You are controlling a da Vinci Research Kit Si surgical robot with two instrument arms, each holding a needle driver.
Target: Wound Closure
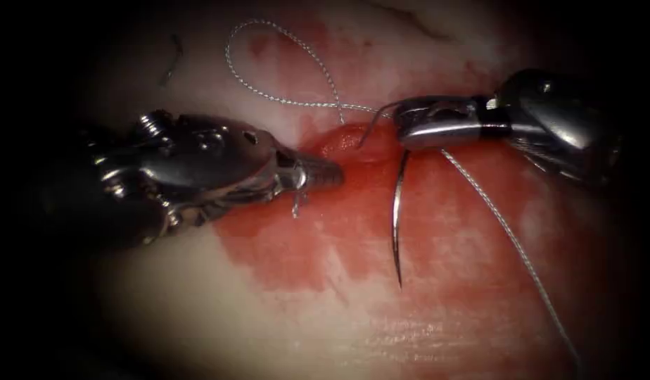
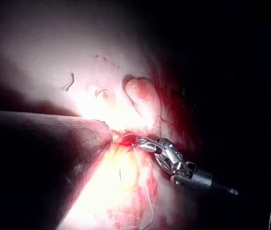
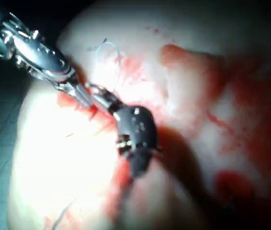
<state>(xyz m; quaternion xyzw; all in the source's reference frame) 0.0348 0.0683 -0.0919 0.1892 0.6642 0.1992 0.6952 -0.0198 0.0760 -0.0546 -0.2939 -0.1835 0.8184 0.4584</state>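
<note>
My right tool [image 1: 409, 125] comes in from the right with its jaws shut on the curved needle [image 1: 395, 211] near its upper third. The needle's long pointed part hangs down over the red-stained tissue [image 1: 290, 317], its tip free and out of the tissue. A short dark arc leaves the jaws toward the raised wet edge of the cut [image 1: 342, 143]. Thread [image 1: 269, 95] loops above the cut, and another strand [image 1: 511, 239] trails down to the right. My left tool [image 1: 330, 173] points at the cut from the left, jaws shut with nothing held. Both tools [image 3: 90, 98] nearly meet tip to tip.
Red fluid [image 1: 290, 246] spreads over the tissue below and right of the cut. A short cut end of thread [image 1: 174, 60] lies far upper left. In the left wrist view the right tool [image 2: 171, 160] reaches the glistening cut [image 2: 123, 139].
</note>
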